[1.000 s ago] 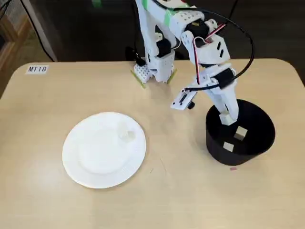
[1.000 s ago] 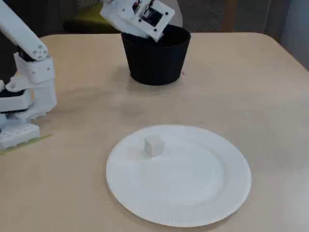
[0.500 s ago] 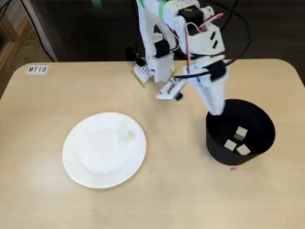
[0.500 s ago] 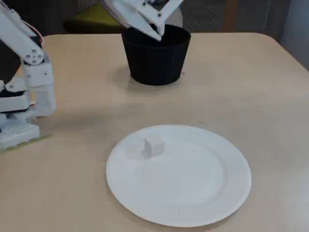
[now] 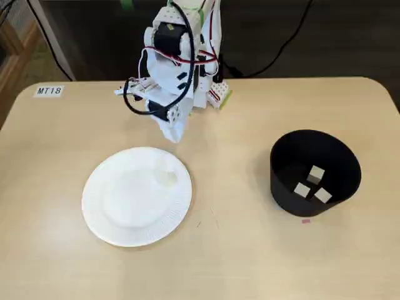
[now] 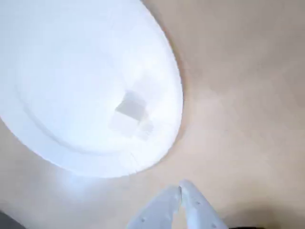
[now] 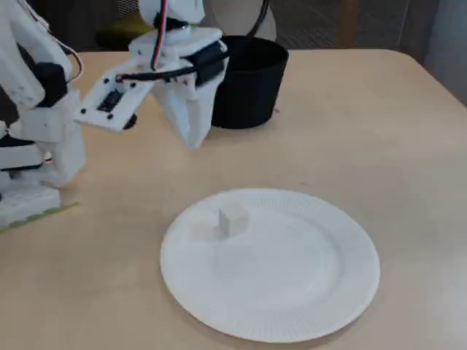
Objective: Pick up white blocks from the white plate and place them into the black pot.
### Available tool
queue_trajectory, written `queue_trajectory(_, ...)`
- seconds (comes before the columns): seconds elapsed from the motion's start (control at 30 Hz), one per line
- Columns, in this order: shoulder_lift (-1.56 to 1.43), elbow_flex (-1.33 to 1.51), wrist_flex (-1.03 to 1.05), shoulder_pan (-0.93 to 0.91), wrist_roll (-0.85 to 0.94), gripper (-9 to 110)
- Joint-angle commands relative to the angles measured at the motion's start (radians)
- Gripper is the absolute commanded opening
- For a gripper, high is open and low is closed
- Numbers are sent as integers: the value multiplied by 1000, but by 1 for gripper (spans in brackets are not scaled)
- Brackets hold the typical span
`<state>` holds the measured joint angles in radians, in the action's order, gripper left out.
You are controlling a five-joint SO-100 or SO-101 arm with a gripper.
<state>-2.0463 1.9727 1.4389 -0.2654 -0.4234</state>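
Observation:
The white plate [image 5: 94,212] lies left of centre on the tan table. One white block sits near its right rim. It also shows in the wrist view [image 6: 131,107] and in another fixed view [image 7: 233,219]. The black pot [image 5: 281,187] stands at the right with three white blocks [image 5: 316,174] inside. My gripper [image 5: 175,132] is shut and empty. It hangs above bare table just beyond the plate's far rim. In the wrist view its tips [image 6: 180,187] touch, below the plate's rim [image 6: 95,164]. In a fixed view my gripper [image 7: 193,138] hangs in front of the pot [image 7: 248,80], behind the plate [image 7: 343,292].
The arm's base [image 5: 194,81] stands at the table's back edge with loose cables. A label reading MT18 [image 5: 49,91] is stuck at the back left. A small pink mark [image 5: 305,220] lies in front of the pot.

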Motion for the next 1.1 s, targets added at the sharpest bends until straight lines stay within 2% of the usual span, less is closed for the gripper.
queue_trajectory(0.0, 28, -77, 43, -28, -51, 16)
queue_trajectory(0.23, 121, -104, 54, -74, 14, 26)
queue_trajectory(0.47, 218, -156, 23, -58, 23, 31)
queue_trajectory(1.07, 531, -325, -6, -80, 31, 33)
